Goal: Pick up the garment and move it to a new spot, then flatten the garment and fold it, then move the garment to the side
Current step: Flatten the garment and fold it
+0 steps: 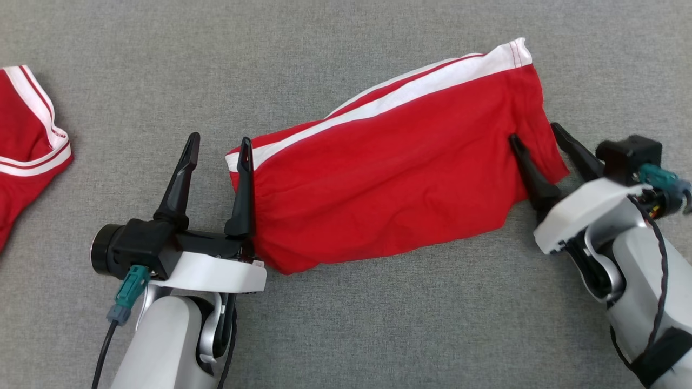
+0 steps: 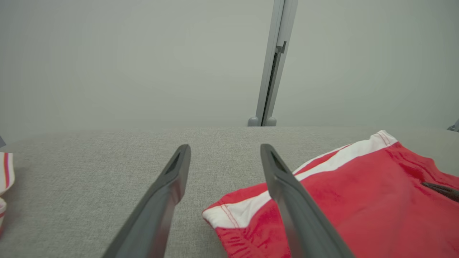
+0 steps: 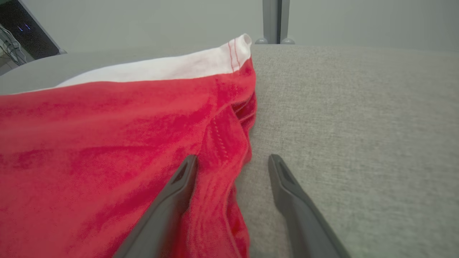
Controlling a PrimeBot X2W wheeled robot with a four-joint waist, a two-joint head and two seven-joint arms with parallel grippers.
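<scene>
Red white-striped cloth garment (image 1: 389, 183) lies folded on grey fabric surface (image 1: 346, 335). Left gripper (image 1: 219, 141) straddles its left edge, right gripper (image 1: 534, 132) its right edge, both jaws spread, empty.

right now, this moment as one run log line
garment: lying on grey surface, unheld | left gripper: open, at its left end | right gripper: open, astride its right edge | second red garment: far left

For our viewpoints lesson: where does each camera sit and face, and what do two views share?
Head view: on the head, facing down at the garment; left claw, right claw, forearms show.
Left wrist view: on that wrist, along its claw, past the garment's end.
Right wrist view: likewise, its claw at the garment's other edge.
Wrist views share the post.
</scene>
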